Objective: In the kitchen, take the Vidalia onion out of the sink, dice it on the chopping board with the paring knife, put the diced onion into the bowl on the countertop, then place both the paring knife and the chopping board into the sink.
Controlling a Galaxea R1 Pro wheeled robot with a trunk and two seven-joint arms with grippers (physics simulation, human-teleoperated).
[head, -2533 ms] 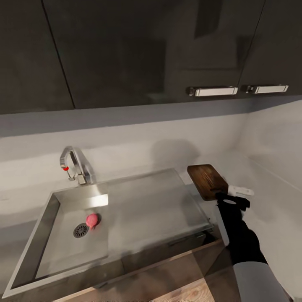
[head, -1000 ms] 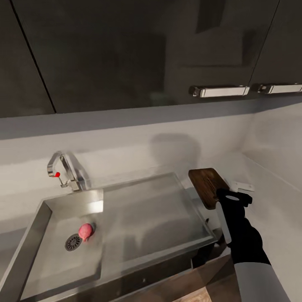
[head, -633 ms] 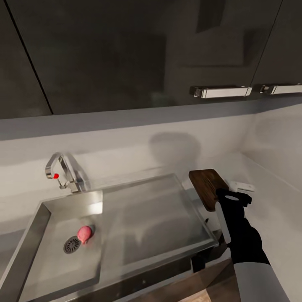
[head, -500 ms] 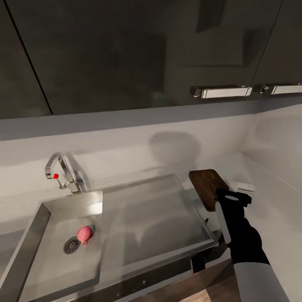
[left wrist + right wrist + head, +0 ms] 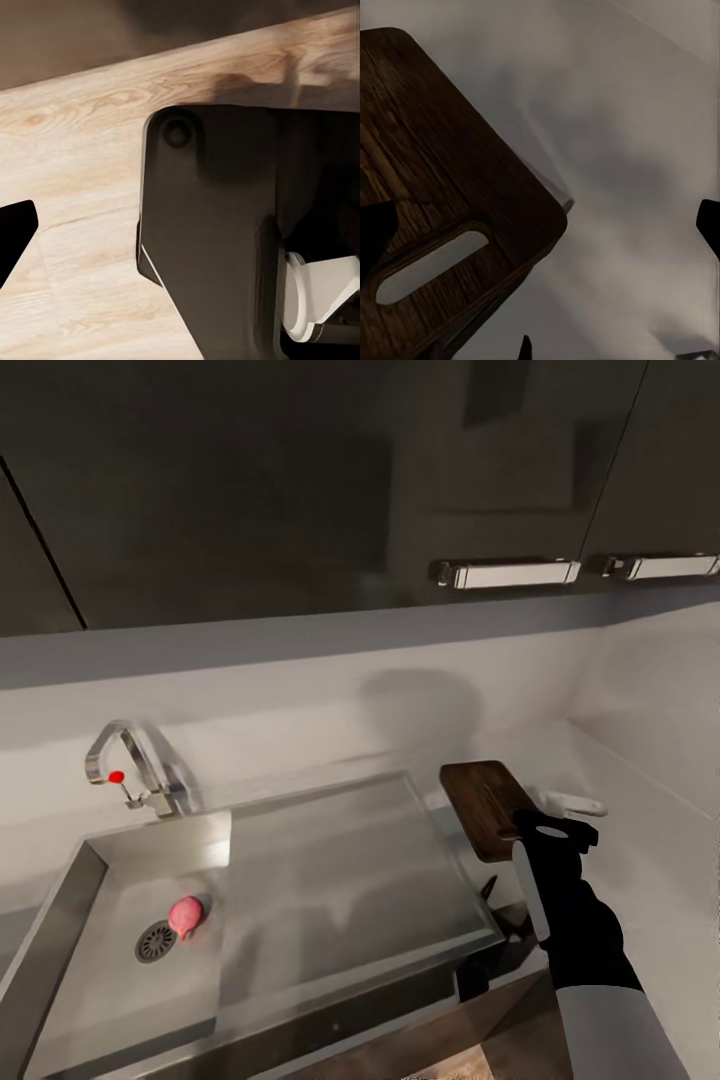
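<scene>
The pink onion [image 5: 186, 915] lies in the steel sink [image 5: 60, 920] beside the round drain [image 5: 155, 942]. The dark-brown chopping board [image 5: 485, 805] rests on the grey countertop [image 5: 640, 860] to the right of the drainboard. Its slot handle [image 5: 431, 266] points toward my right gripper [image 5: 556, 830]. That gripper [image 5: 540, 229] hovers open over the handle end, touching nothing. A long white object [image 5: 574, 803] peeks out just beyond it. A small dark pointed tip [image 5: 490, 887] sticks up by the sink's corner; no red handle shows. My left gripper [image 5: 180, 244] hangs over wooden floor, one fingertip [image 5: 15, 240] far out at the side.
The angular faucet [image 5: 125, 760] with its red knob [image 5: 116, 776] stands behind the basin. Dark upper cabinets with steel bar handles [image 5: 505, 572] hang above the backsplash. A side wall [image 5: 660, 700] closes the counter on the right. My own dark base [image 5: 217, 240] shows in the left wrist view.
The whole picture has slid left, so the camera has moved. My right gripper keeps its place at the board's handle end. The onion has not moved in the sink.
</scene>
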